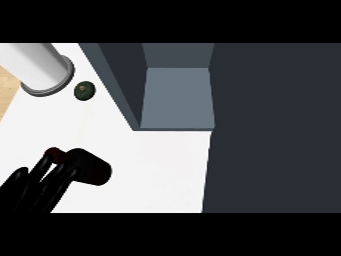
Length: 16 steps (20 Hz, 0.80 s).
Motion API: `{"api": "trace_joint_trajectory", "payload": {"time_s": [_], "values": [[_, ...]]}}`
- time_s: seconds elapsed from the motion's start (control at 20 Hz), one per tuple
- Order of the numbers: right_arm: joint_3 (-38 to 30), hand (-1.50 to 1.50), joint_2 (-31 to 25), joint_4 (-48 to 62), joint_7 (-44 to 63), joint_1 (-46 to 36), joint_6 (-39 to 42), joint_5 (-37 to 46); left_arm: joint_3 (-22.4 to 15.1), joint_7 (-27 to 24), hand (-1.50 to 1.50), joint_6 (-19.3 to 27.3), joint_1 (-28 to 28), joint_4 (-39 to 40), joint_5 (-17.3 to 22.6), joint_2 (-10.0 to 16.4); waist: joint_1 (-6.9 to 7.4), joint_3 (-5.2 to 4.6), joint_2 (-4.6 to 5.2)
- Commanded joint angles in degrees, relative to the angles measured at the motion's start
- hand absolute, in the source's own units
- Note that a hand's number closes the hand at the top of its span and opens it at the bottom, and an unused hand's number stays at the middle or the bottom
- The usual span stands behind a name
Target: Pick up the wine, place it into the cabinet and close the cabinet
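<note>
At the lower left of the head view, the left hand [55, 176] shows its fingers long and nearly straight, with the dark wine bottle off to the right. The hand is closed around the bottle, most likely the wine, and the small dark-red tip at the fingertips is its top. The right hand does not show.

Farther up the view, well apart from the hand across the white counter [147, 165], sits a small dark-green round object. It lies just beside the grey rim of a pale cylinder [33, 65].

Near the round object, on its right, the cabinet [177, 97] stands open and its slate-blue floor is visible.

By this reading the wine lies right at the hand's fingertips. The cabinet opening lies to the right of the wine, so any carry would run rightward. The left hand is the only hand on it.
</note>
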Motion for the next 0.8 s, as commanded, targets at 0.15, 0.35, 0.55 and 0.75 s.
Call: {"api": "trace_joint_trajectory", "payload": {"time_s": [0.15,0.35,0.55,0.75], "values": [[3.22,-1.50,0.99,-7.04,8.62,-2.04,-3.56,1.43,-3.64,2.66,-1.50,1.14,5.01,-10.72,1.14,-0.76,0.21,-0.01,-0.07],[-1.09,-1.50,-0.23,-3.72,7.80,-4.34,-2.10,-1.95,-5.75,6.53,-1.50,5.26,2.43,-12.75,1.19,-1.48,0.19,0.04,0.00],[-1.54,-1.50,-0.52,-6.80,14.70,-9.19,-5.26,-1.35,-8.82,7.22,-1.50,7.63,3.31,-14.57,-1.91,-1.98,0.53,0.02,-0.15],[-1.94,-1.50,-0.62,-5.69,12.10,-7.23,-3.67,-2.02,-8.82,6.41,-1.50,9.73,2.55,-14.80,-3.36,-2.47,0.37,0.07,-0.20]]}}
